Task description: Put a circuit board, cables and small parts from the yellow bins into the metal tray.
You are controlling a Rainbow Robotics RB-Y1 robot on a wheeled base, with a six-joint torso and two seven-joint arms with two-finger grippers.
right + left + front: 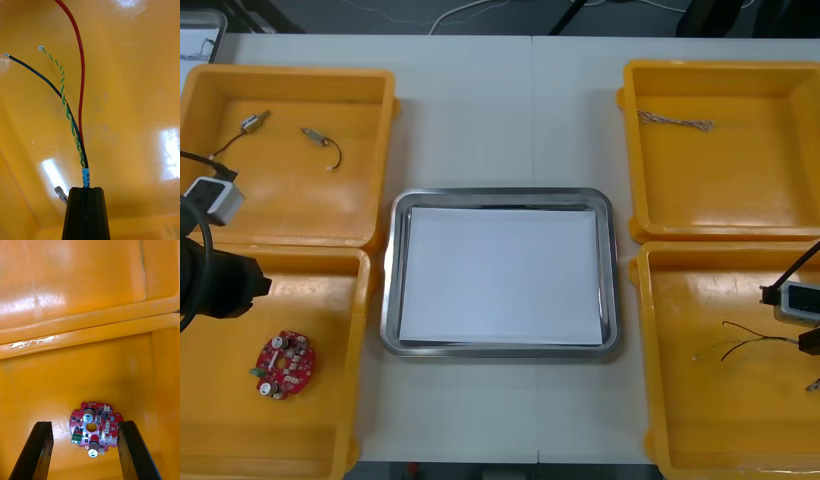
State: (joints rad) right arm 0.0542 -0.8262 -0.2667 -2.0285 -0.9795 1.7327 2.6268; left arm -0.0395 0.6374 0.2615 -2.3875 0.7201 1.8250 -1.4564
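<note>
Front view has the metal tray [388, 300] in the middle of the table [500, 430], white inside and holding nothing, with two yellow bins on each side. A round red circuit board [285, 363] lies flat in the left near bin [330, 300]. In the left wrist view the left gripper [85, 423] is well above the bin floor, its two black fingers [37, 450] spread wide with the board below them; they do not touch it yet. The left far bin [360, 190] holds two small metal parts [255, 122] with thin black leads, well apart from each other. A twisted cable [677, 122] lies in the right far bin [760, 190]. In the right near bin [700, 420], the right gripper [86, 188] is clamped on a cable bundle [86, 177] at its blue and white sleeve; red, black and green-yellow twisted strands fan out from the fingertips over the bin floor.
</note>
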